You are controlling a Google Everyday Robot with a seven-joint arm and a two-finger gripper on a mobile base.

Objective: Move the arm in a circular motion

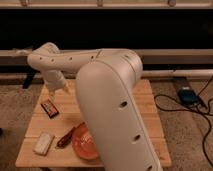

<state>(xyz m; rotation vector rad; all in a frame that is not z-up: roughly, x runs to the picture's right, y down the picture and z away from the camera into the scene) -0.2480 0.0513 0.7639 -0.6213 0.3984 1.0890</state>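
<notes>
Your arm (107, 107) hogs the middle, elbow (42, 55) up at 10 o'clock. Its gripper (56, 86) hangs just below that, over the worktop (145, 107); it's partly open.

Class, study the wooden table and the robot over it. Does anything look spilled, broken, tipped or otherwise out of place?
Nothing stands out. The arm reaches over the wooden table, its hand well above the far left part. The orange bowl, the dark packet, the white block and the reddish stick lie flat, with no spill or damage showing.
</notes>
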